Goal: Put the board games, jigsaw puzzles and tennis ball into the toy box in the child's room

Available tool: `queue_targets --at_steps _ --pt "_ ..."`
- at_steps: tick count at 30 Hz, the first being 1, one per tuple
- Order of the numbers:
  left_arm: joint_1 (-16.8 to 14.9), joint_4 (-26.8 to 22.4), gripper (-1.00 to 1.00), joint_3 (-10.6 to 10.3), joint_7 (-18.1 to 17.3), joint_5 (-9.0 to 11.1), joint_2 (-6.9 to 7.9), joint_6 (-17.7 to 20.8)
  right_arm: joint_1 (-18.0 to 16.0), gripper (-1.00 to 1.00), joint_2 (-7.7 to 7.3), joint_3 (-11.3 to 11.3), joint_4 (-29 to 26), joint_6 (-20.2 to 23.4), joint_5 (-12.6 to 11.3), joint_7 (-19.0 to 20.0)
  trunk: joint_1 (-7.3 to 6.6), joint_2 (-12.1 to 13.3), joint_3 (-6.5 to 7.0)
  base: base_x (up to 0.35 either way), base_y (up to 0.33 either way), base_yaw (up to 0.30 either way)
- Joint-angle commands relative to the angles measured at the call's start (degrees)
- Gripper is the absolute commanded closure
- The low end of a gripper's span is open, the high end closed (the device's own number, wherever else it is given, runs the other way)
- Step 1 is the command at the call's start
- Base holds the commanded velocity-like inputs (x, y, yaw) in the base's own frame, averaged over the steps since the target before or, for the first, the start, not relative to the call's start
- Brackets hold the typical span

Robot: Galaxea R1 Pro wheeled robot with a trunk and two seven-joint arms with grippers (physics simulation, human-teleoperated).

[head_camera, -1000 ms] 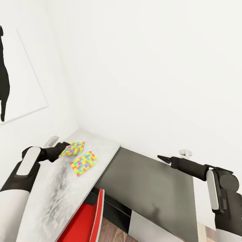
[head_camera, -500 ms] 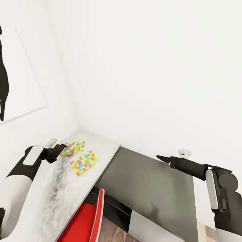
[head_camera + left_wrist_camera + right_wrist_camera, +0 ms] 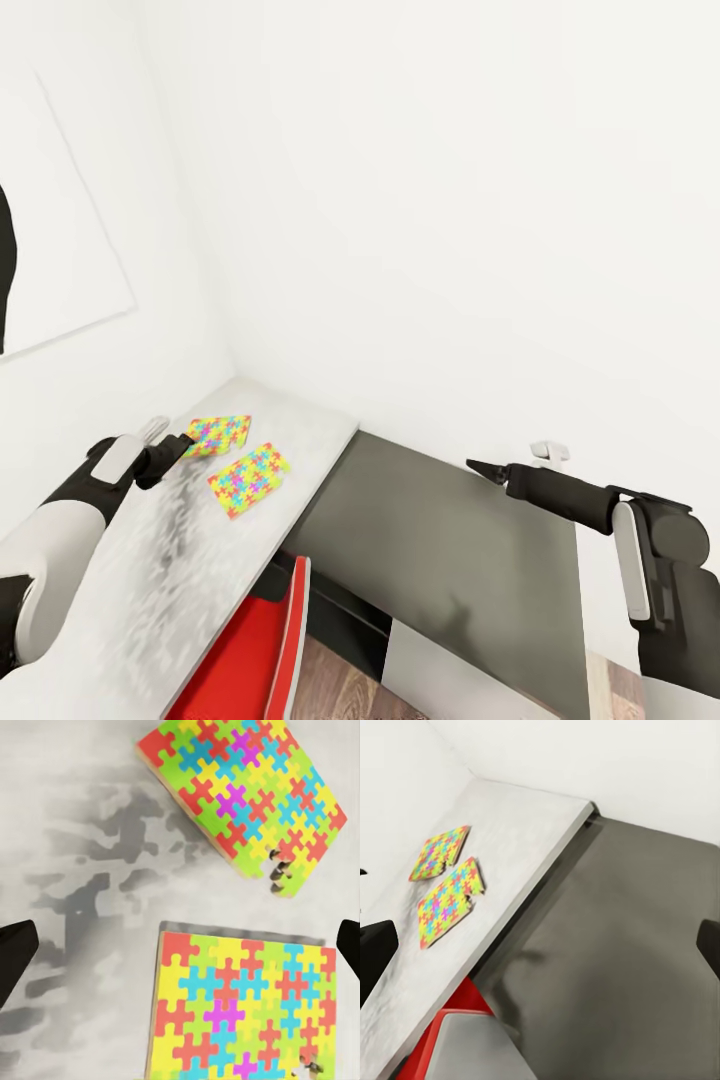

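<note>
Two jigsaw puzzles lie flat side by side on the pale grey table [image 3: 140, 590], one farther [image 3: 220, 434] [image 3: 240, 795] [image 3: 439, 853] and one nearer [image 3: 250, 481] [image 3: 244, 1012] [image 3: 448, 902]. My left gripper [image 3: 184, 444] [image 3: 180, 949] hovers just beside the farther puzzle's edge, open, with nothing between its fingers. Off to the right, my right gripper [image 3: 478, 466] [image 3: 540, 952] hangs open and empty above the dark cabinet top. The toy box, board games and tennis ball are out of view.
A low dark-topped cabinet [image 3: 450, 540] adjoins the table's right end, against the white wall. A red chair [image 3: 262, 645] stands under the table's front edge. A framed picture [image 3: 40, 270] hangs on the left wall. A small white fixture [image 3: 548, 452] sits on the wall behind my right arm.
My left arm has drawn back to the left, so its gripper no longer overlaps the farther puzzle. The view has shifted slightly. The puzzles and right arm have stayed put.
</note>
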Motion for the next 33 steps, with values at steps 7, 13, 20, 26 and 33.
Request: queue_targets --at_steps 7,13,20,26,33 --pt "-0.5 2.1 -1.00 0.1 -3.3 -5.6 -0.01 -5.2 -0.1 -1.00 -0.10 -0.1 0.0 0.5 -0.5 -0.1 0.03 -0.1 -0.77 0.000 0.000 0.000" --pt "-0.7 4.9 -1.00 0.3 -5.4 -6.7 0.09 -8.5 -0.1 -1.00 -0.25 -0.1 0.0 0.5 -0.6 -0.1 0.03 -0.1 -1.33 0.000 0.000 0.000" --pt "-0.8 6.0 -1.00 0.3 -7.1 -7.2 0.20 -10.8 -0.1 -1.00 -1.47 -0.1 0.0 0.5 -0.8 0.0 0.03 -0.1 -1.98 0.000 0.000 0.000" --pt "-0.8 6.2 -1.00 0.3 -7.7 -7.2 0.22 -12.5 -0.1 -1.00 -1.96 -0.1 0.0 0.5 -0.9 0.0 0.03 -0.1 -2.54 0.000 0.000 0.000" --pt "-1.4 6.3 -1.00 0.3 -7.9 -7.3 0.17 -15.5 -0.1 -1.00 -2.11 -0.2 0.0 0.5 -0.9 0.1 0.03 -0.1 -3.20 0.000 0.000 0.000"
